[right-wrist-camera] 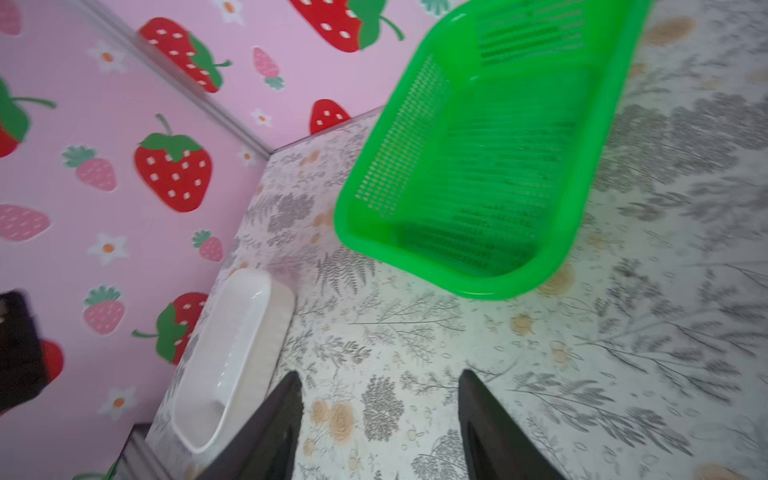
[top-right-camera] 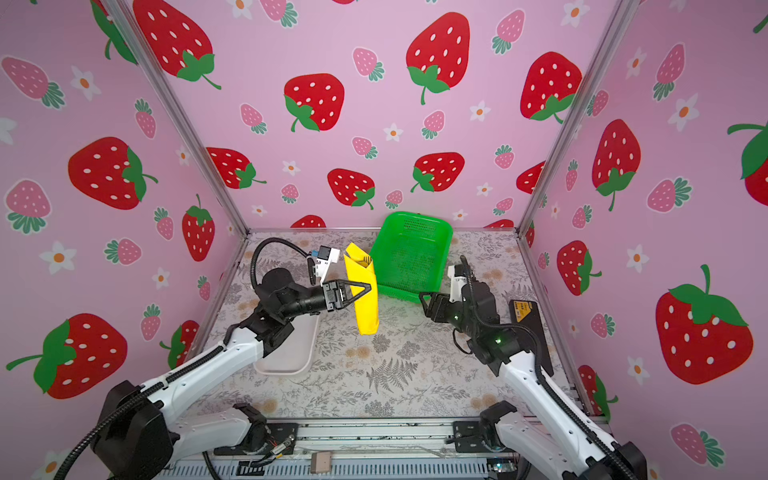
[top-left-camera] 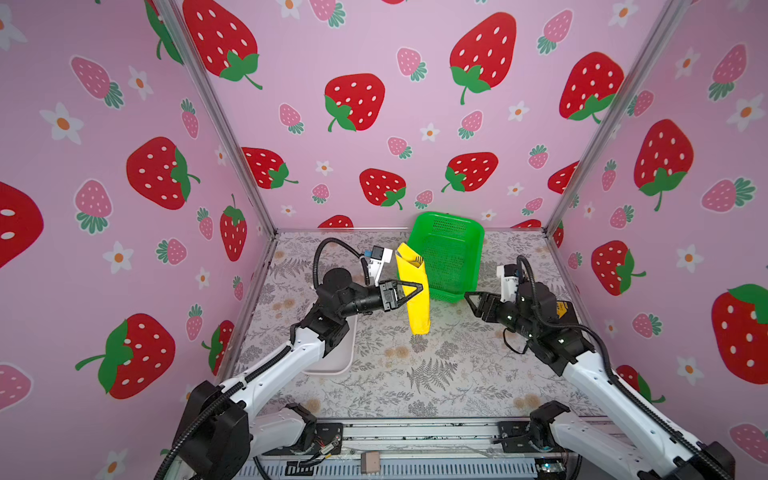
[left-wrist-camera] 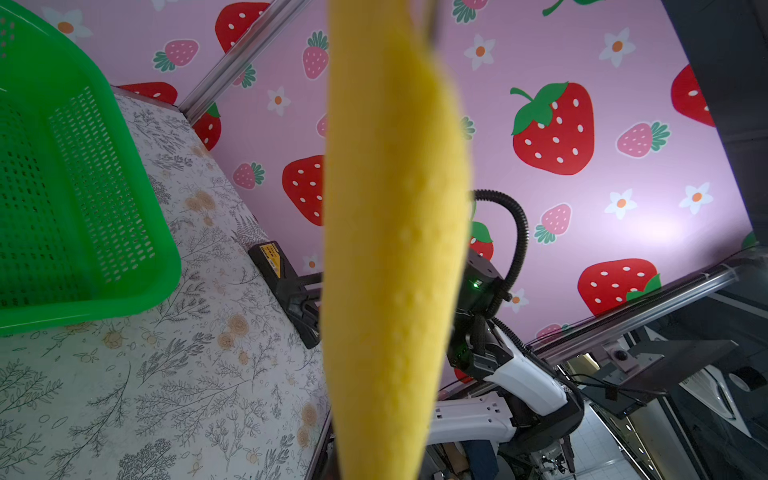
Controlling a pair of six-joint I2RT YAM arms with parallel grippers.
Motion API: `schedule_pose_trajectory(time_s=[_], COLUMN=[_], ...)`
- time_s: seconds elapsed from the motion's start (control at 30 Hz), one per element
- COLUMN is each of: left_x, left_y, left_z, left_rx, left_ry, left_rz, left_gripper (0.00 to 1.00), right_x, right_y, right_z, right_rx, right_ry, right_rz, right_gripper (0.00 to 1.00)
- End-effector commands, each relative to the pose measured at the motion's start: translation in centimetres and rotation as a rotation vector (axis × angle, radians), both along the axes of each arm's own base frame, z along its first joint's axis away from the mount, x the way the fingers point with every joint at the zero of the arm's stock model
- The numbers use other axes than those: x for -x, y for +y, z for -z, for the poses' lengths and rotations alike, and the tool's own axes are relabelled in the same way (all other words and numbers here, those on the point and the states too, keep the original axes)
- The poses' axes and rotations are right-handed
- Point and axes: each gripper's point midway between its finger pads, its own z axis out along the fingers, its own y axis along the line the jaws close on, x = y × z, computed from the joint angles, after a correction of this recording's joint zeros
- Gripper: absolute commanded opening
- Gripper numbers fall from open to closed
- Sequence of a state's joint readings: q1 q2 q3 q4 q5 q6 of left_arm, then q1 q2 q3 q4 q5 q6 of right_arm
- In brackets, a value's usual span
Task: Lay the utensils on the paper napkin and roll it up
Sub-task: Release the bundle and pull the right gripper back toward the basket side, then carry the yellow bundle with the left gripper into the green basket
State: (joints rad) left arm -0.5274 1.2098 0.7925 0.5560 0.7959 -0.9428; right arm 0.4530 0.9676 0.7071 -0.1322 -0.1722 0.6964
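Pinching rolled paper napkin (top-left-camera: 418,316) mid-length beside green mesh basket (top-left-camera: 451,257): left gripper (top-left-camera: 419,287) jaws. Right gripper (right-wrist-camera: 378,376) jaws spread, empty. Soft paper, utensils (top-left-camera: 417,260) may slip; squeeze mid-roll.

Your right gripper (right-wrist-camera: 379,374): jaws parted, the floral tabletop (right-wrist-camera: 623,332) showing between them. Ahead of it, the green mesh basket (right-wrist-camera: 457,286) sits on the table. Note the white tray (right-wrist-camera: 232,353) along the table edge, beside the strawberry wall (right-wrist-camera: 124,124). View slightly blurred.
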Motion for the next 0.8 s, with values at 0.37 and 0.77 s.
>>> schedule_pose_trajectory(time_s=[0.37,0.77], left_x=[-0.1,-0.9], left_y=[-0.6,-1.8], left_z=[0.2,1.5], left_rx=[0.036,-0.002], left_ry=[0.013,0.046], left_rz=[0.047,0.071], left_gripper=[0.07,0.07], right_x=[-9.4,-9.3], right_y=[-1.5,-1.5], right_z=[7.2,13.6], right_rx=[0.015,0.252], right_ry=[0.247,0.428], right_rz=[0.115,0.026], right_gripper=[0.67,0.65])
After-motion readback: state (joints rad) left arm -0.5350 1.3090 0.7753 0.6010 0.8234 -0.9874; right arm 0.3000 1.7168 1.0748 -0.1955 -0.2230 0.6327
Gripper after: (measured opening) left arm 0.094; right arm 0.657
